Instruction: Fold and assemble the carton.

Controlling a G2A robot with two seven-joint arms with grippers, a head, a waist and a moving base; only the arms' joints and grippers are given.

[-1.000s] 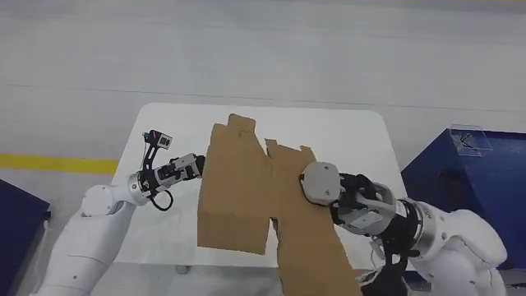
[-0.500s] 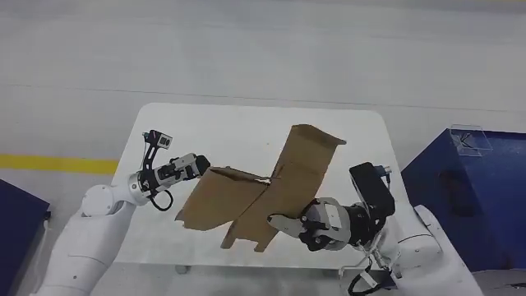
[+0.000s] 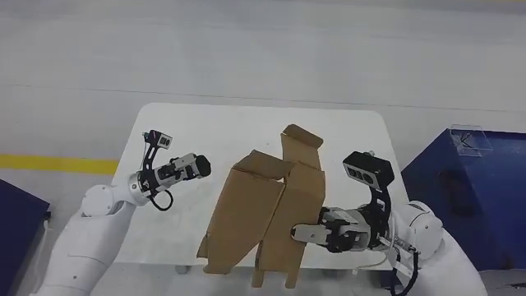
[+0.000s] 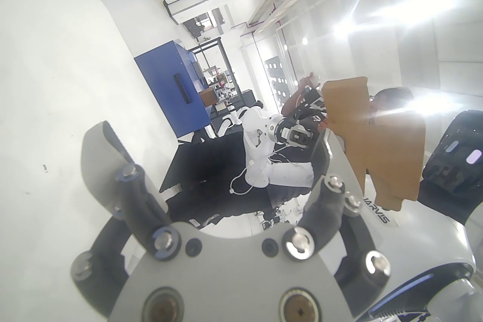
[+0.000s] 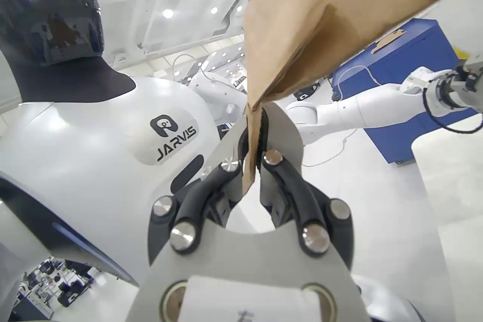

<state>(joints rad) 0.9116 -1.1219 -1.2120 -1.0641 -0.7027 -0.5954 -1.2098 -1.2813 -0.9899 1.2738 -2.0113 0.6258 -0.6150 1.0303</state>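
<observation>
Carton (image 3: 246,205): brown corrugated board, half-opened into a sleeve and raised on end over the near edge of the table (image 3: 173,131). It is probably light, stiff across its panels and floppy at creases and flaps. Right gripper (image 5: 253,129): clenched on a doubled lower edge, which looks like a sound hold. Left gripper (image 3: 201,166): spread wide, empty, near the carton but apart from it; a free panel edge would suit it.
</observation>
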